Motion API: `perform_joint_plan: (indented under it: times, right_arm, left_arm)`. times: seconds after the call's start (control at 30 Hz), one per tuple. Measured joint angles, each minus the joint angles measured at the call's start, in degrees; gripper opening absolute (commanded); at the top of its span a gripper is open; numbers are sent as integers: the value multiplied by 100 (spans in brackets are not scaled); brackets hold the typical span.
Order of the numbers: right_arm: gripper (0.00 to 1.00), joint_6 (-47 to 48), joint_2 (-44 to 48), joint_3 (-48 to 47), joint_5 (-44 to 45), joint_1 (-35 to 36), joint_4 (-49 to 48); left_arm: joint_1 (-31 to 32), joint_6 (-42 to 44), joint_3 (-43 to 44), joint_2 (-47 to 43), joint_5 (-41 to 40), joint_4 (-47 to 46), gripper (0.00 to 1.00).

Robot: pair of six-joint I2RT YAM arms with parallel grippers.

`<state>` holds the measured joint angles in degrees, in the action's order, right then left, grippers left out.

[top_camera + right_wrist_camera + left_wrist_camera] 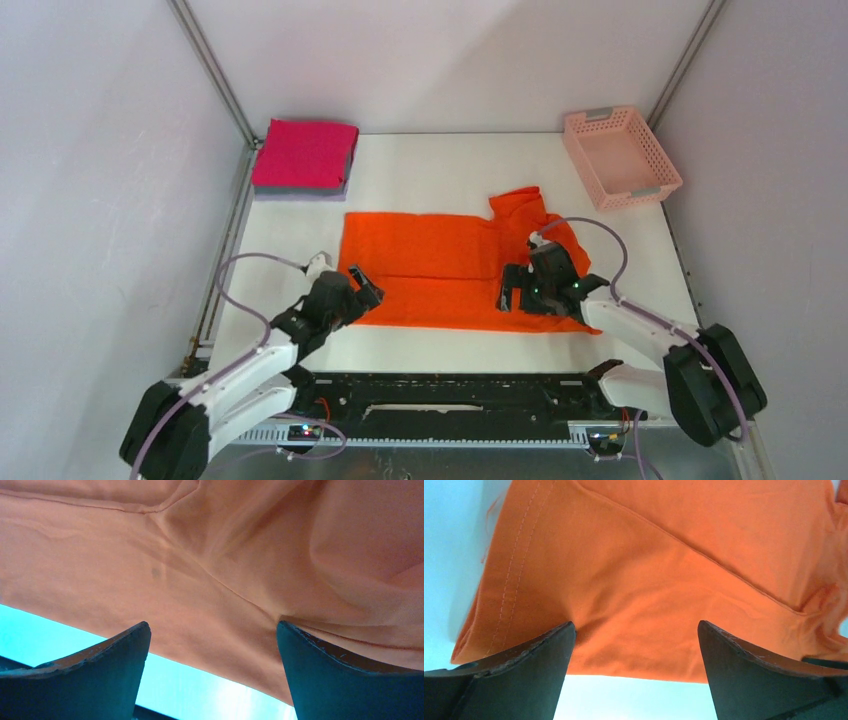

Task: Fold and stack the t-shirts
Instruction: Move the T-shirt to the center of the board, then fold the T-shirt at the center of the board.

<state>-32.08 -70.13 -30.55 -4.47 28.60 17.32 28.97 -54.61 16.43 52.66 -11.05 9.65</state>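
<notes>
1. White desk (420, 165), walled by pale panels, is seen to carry a bright orange short-sleeved cloth tee (440, 265) spread flat at its middle, with one sleeve crumpled at the far right.
2. The left claw (635, 630) is held wide and empty at the tee's near-left corner, with the stitched hem just ahead of its fingers.
3. The right claw (212, 630) is likewise wide and empty, low over the tee's near-right edge.
4. Only the upper layer may be pinched where the cloth looks doubled, and the fold would then fall open.
5. If the two corners are lifted unevenly, a skewed fold is likely, and the crumpled sleeve could be trapped inside.
6. A folded magenta-pink shirt (305, 152) is stacked on a folded grey one (300, 192) at the far-left corner, well apart from both claws.
7. A pale pink plastic lattice basket (582, 160) stands at the far right.
</notes>
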Motion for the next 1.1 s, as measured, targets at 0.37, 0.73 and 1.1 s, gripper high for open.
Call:
perform_joint_plan:
  times: [0.37,0.73,1.1]
  right_arm:
    - [100,-378,1250,645,90,295,527]
    - [100,-428,2107,629,203,317,979]
    - [100,-461,2284,157,262,-852,-151]
  left_arm:
    - [1067,-1401,-415,-2194,-201,1784,100]
    - [1167,-1187,205,-1864,-619,2800,100]
    - [-286,323,2411,140,-1191,2000,100]
